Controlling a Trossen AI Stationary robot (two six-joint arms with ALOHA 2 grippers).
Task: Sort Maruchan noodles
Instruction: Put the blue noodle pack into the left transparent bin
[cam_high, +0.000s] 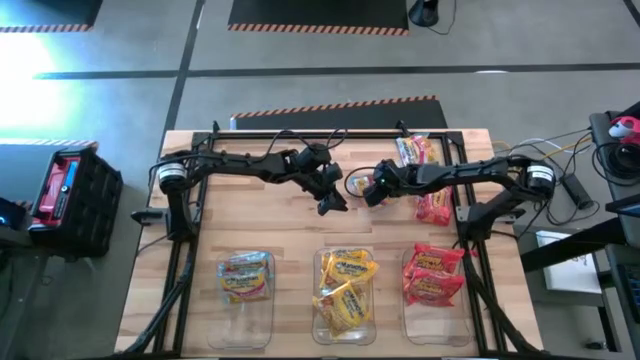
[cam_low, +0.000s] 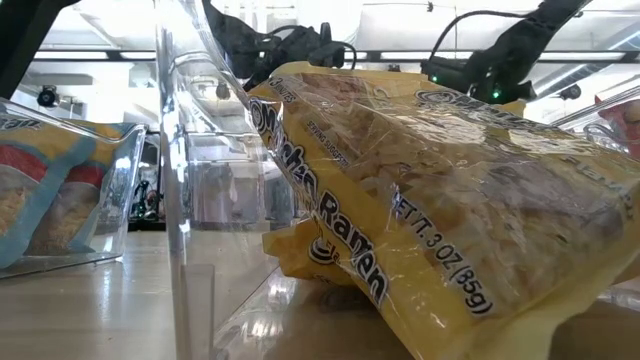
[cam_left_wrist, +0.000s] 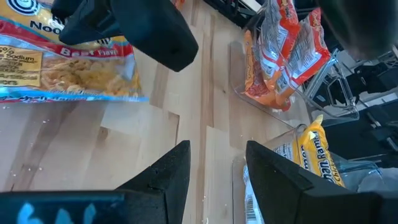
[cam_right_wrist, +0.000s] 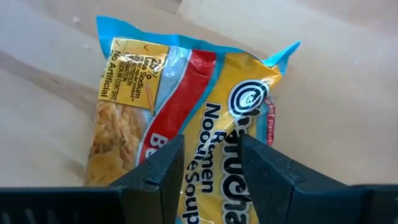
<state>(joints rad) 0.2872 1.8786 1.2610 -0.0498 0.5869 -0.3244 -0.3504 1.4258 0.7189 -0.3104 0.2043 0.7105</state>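
Note:
A pale blue-edged Maruchan packet with yellow and red print lies flat on the wooden table at mid-table. My right gripper is at it, slanting down from the table's right, one finger on each side of the printed middle. My left gripper is open beside the packet, toward the table's left, with only bare wood between its fingers. The same packet shows in the left wrist view, under the right gripper. My right gripper stands over the packet's middle, near the red band. The fingers point down at a slant. I cannot tell whether they touch the wrapper. The packet lies flat on the table.
Three clear bins stand along the near edge: the left holds a blue packet, the middle yellow packets, the right red ones. More packets lie at the far right and right.

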